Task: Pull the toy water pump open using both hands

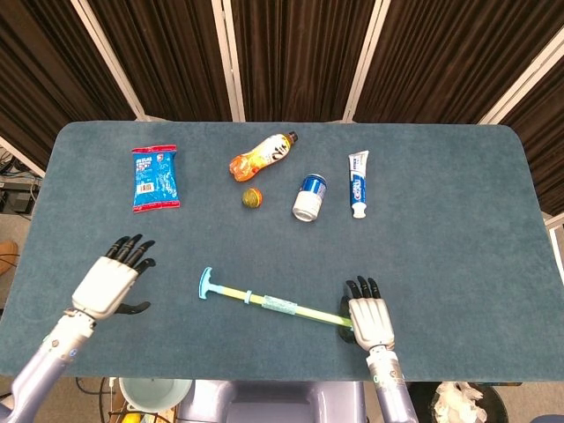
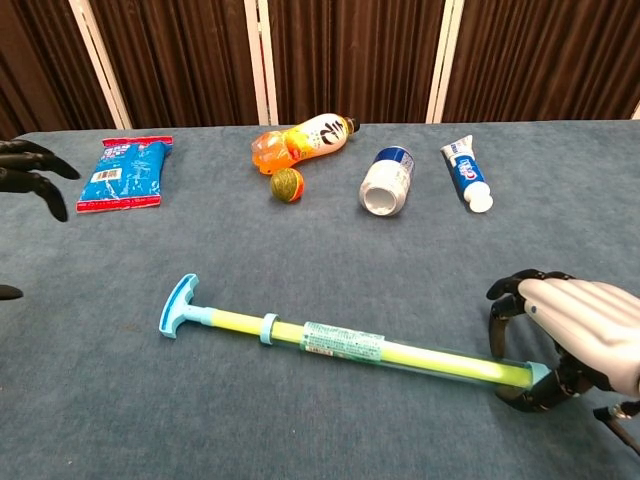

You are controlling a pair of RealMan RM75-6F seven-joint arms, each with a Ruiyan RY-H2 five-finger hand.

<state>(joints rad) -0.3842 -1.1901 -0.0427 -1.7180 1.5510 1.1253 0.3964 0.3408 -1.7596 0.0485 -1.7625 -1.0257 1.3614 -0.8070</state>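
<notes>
Blue-handled toy water pump [image 1: 264, 300], one; right hand [image 1: 368, 318] grips its end.

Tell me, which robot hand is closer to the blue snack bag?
Left. The left hand hovers just below the blue snack bag; the right hand grips the toy pump, far across the table.

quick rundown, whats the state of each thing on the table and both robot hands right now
toy water pump: lying flat, far end gripped
T-handle: free, nothing touching it
right robot hand: holds the pump's end
left robot hand: fingers spread, holding nothing, apart from the handle
orange bottle: lying on its side, capped
can: lying on its side
toothpaste tube: lying flat, capped
blue snack packet: lying flat
small ball: resting below the bottle
</notes>
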